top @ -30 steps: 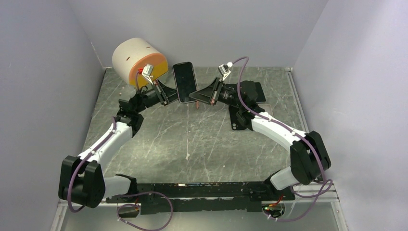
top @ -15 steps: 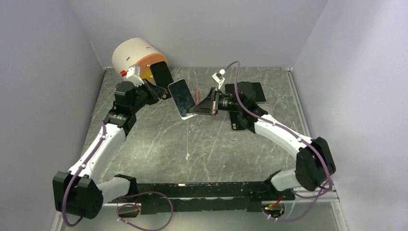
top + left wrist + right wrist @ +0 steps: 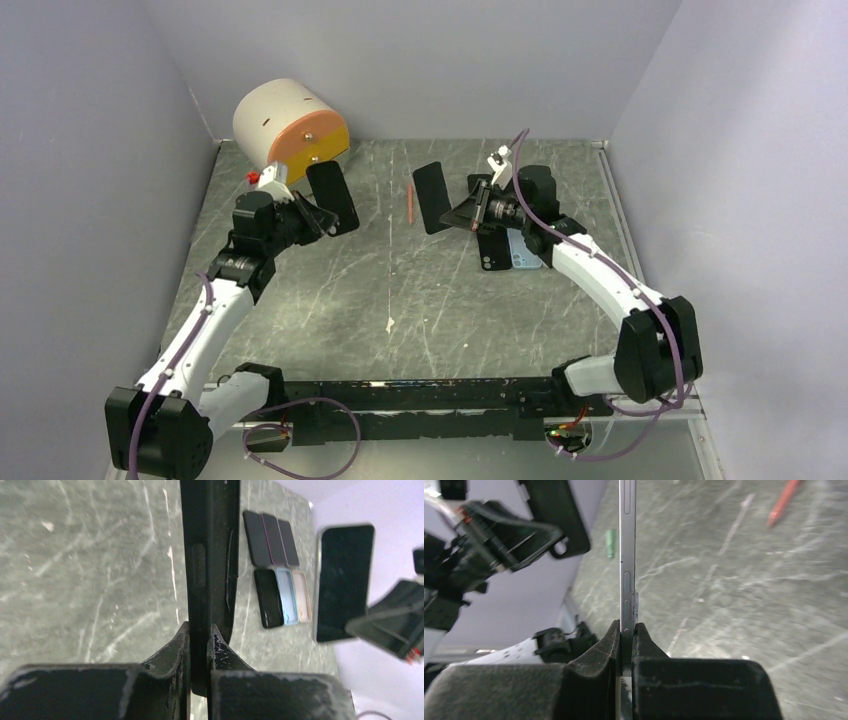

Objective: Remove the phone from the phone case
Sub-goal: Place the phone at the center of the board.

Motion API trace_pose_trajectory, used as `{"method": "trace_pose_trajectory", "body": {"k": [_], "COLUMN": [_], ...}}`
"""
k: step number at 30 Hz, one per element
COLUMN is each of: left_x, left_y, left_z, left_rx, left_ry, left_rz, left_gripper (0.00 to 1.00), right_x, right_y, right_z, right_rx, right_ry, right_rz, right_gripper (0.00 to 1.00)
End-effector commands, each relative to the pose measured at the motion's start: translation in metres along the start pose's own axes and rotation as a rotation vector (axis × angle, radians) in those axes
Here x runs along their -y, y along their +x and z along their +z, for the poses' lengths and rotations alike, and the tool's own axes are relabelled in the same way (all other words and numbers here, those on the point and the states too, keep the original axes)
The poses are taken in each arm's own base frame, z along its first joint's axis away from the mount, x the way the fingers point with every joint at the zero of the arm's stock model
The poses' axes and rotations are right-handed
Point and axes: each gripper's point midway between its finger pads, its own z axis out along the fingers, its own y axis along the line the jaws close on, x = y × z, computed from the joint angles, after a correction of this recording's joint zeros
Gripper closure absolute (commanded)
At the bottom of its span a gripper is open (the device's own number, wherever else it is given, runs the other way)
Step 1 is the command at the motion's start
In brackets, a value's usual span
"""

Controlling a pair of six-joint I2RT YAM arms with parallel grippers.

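Clearly the phone is free of its shell, held in the air above the table with its thin metal edge toward the right wrist camera; it looks stiff, glassy and likely slick, so a pinch across the flat faces near one end suits it best, and a drop could crack it; the right gripper is clamped on it just so; well apart, the left gripper is closed on the black phone case, probably light and pliable; a red pen lies on the table between them.
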Motion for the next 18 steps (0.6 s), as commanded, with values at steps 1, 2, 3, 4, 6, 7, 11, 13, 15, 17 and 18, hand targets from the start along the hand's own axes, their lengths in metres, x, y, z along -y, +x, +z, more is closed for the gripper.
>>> {"method": "trace_pose_trajectory", "body": {"k": [1, 2, 3, 4, 6, 7, 11, 13, 15, 17, 18], "left_x": [0.03, 0.035, 0.036, 0.037, 0.036, 0.034, 0.033, 0.033, 0.032, 0.031, 0.031], "left_y": [0.023, 0.028, 0.033, 0.038, 0.046, 0.048, 0.051, 0.051, 0.052, 0.052, 0.052], "left_z": [-0.015, -0.019, -0.022, -0.024, -0.028, -0.029, -0.032, -0.032, -0.031, -0.03, -0.03], "left_rx": [-0.084, -0.107, -0.125, -0.141, -0.163, -0.168, -0.173, -0.173, -0.172, -0.174, -0.175], "left_ry": [0.192, 0.227, 0.239, 0.249, 0.253, 0.248, 0.247, 0.246, 0.243, 0.235, 0.237], "left_rz": [-0.027, -0.034, -0.045, -0.05, -0.062, -0.067, -0.076, -0.075, -0.076, -0.079, -0.079], "left_gripper": [0.97, 0.97, 0.97, 0.97, 0.97, 0.97, 0.97, 0.97, 0.98, 0.97, 0.98], "right_x": [0.038, 0.047, 0.057, 0.067, 0.086, 0.097, 0.135, 0.15, 0.165, 0.179, 0.184], "right_y": [-0.02, -0.024, -0.027, -0.03, -0.037, -0.041, -0.054, -0.057, -0.061, -0.06, -0.061], "right_z": [0.001, 0.003, 0.005, 0.008, 0.014, 0.016, 0.027, 0.035, 0.042, 0.05, 0.054], "right_rx": [0.058, 0.063, 0.066, 0.07, 0.077, 0.079, 0.094, 0.092, 0.086, 0.07, 0.066], "right_ry": [0.129, 0.152, 0.177, 0.2, 0.236, 0.261, 0.325, 0.336, 0.343, 0.345, 0.343], "right_rz": [-0.108, -0.113, -0.113, -0.109, -0.101, -0.098, -0.07, -0.05, -0.024, 0.006, 0.014], "right_gripper": [1.0, 1.0, 1.0, 1.0, 1.0, 1.0, 1.0, 1.0, 1.0, 1.0, 1.0]}}
